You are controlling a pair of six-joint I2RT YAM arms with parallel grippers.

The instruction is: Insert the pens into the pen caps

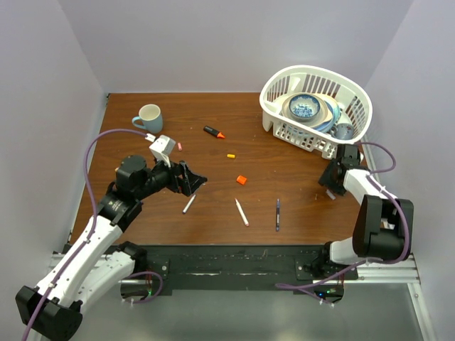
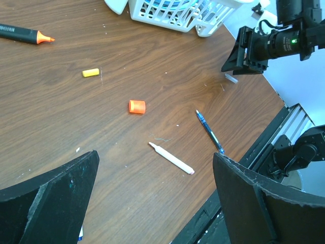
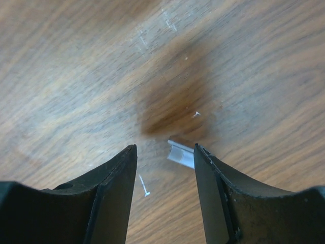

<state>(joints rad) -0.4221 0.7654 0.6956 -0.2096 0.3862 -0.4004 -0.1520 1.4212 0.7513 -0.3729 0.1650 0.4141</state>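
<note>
left tool point(image 1: 197, 177): jaws wide apart, holding nothing; sits over the desk point(image 1: 298, 213) at 9 o'clock from centre
right tool point(image 3: 165, 152): jaws partly apart, gripping nothing, low over the desk at 3 o'clock
grey piece point(image 3: 180, 154): flat on the desk between the right tool's fingers, close to one of them; can't tell what it is
orange cap point(image 2: 137, 107): mid-desk, alone
yellow cap point(image 2: 91, 72): at 11 o'clock of orange cap, apart
pink cap point(image 1: 179, 146): at 12 o'clock of left tool
white pen point(image 2: 171, 158): at 6 o'clock of orange cap, uncapped
blue pen point(image 2: 209, 131): at 3 o'clock of white pen
grey pen point(image 1: 188, 204): at 6 o'clock of left tool
highlighter point(image 2: 25, 34): orange tip bare, at 12 o'clock
</note>
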